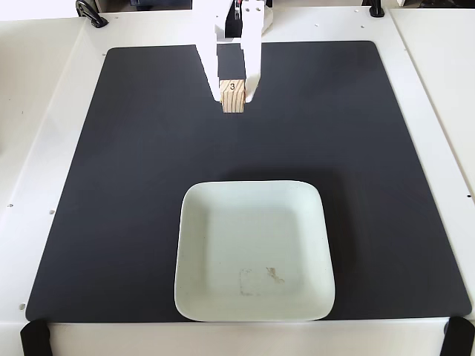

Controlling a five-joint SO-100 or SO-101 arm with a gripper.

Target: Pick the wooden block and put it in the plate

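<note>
In the fixed view, a matte black mat (111, 185) with rounded corners and a fine, slightly grainy texture covered most of the white surface (44, 89). The white arm (237, 22), made of smooth plastic with flat angular faces, reached down from the top edge of the view. Its gripper (236, 93) pointed down at the far part of the mat, its two white fingers closed around the wooden block (232, 96), one finger on each side of it. The block was light tan wood, rectangular, with curved grain lines visible on the face turned toward the camera and a dark digit "3" printed near its top. Its lower end was at or just above the mat; whether it touched the mat could not be told from this angle.

The plate (193, 222) sat well apart from the block, on the near part of the mat, close to the mat's front edge. It was a large square dish with rounded corners, pale mint-white and smooth with a soft gloss, its rim raised and sloping into a flat well. Inside the well, near the front, a faint rectangular outline and a small brownish smudge marked the glaze. Nothing lay in the plate.

Black straps (33, 337) showed at both lower corners of the view.
</note>
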